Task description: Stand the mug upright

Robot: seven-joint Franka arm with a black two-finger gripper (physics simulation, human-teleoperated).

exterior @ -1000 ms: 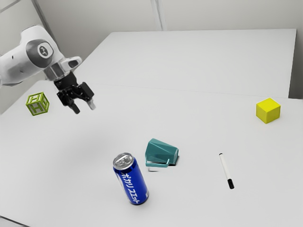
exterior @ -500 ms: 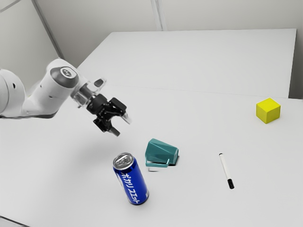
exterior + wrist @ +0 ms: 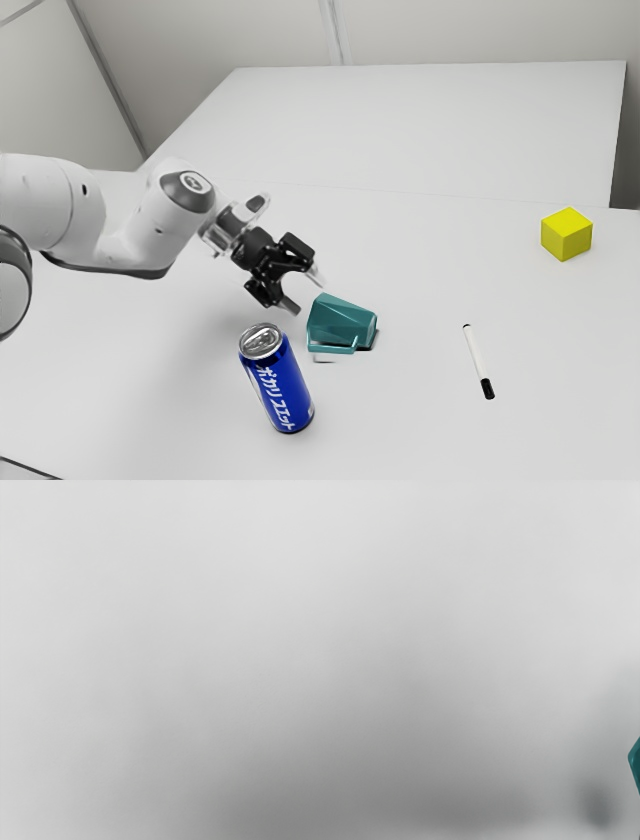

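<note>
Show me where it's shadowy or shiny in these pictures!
In the exterior view, the light is bright, the can's lid shines, and a faint gray shadow lies on the table near the arm; in the wrist view, big soft gray shadows spread over the table, with a small darker smudge beside the mug.

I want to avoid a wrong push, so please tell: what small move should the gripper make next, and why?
Probably ease the open gripper a little toward the mug: it lies on its side, and the gripper is near but holds nothing.
</note>
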